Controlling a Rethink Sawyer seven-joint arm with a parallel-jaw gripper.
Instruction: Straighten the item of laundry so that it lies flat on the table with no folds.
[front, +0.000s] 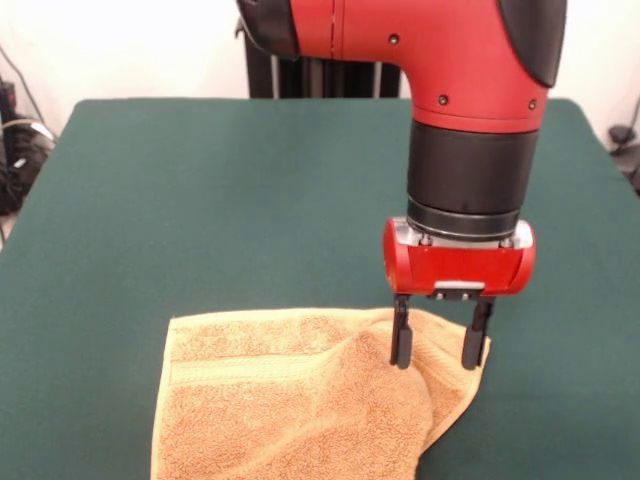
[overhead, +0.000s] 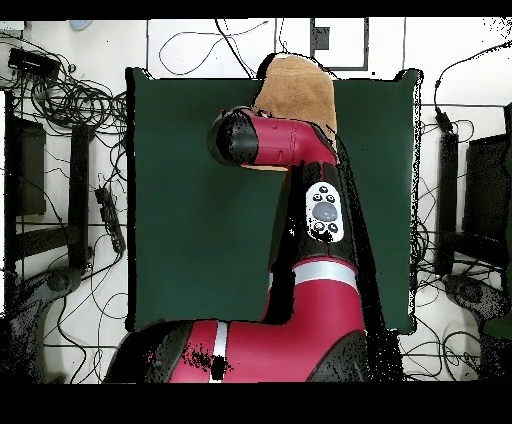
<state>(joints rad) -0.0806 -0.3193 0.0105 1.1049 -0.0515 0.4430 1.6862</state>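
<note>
The fingers (front: 401, 345) are standing apart, open, with nothing between them, and I am holding the gripper (front: 436, 348) low over the towel's (front: 300, 400) far corner on the picture's right. I cannot tell whether the tips are pressing in, just brushing the pile or staying clear of it.

Starting nearest the camera, the towel is running off the bottom edge of the front view, so I am not seeing its near hem. Its left part is lying fairly flat, with a woven band crossing it. On the right a flap is doubled over the top, its fold line slanting down from the gripper toward the bottom edge, and a lower layer is peeking out beyond it.

I am judging the cloth as light, soft and floppy: it will drape and sag from wherever I pinch it, and the terry pile will likely cling to the table (front: 200, 200) felt and drag rather than slide. It is not fragile, so a firm pinch is fine. I am favouring the flap's edge or corner near the fingers, taking the top layer only, then carrying it outward to open the fold.

Farther back, the table is bare green. From overhead, the towel is lying against one table edge, and the arm (overhead: 300, 160) is covering much of it.
</note>
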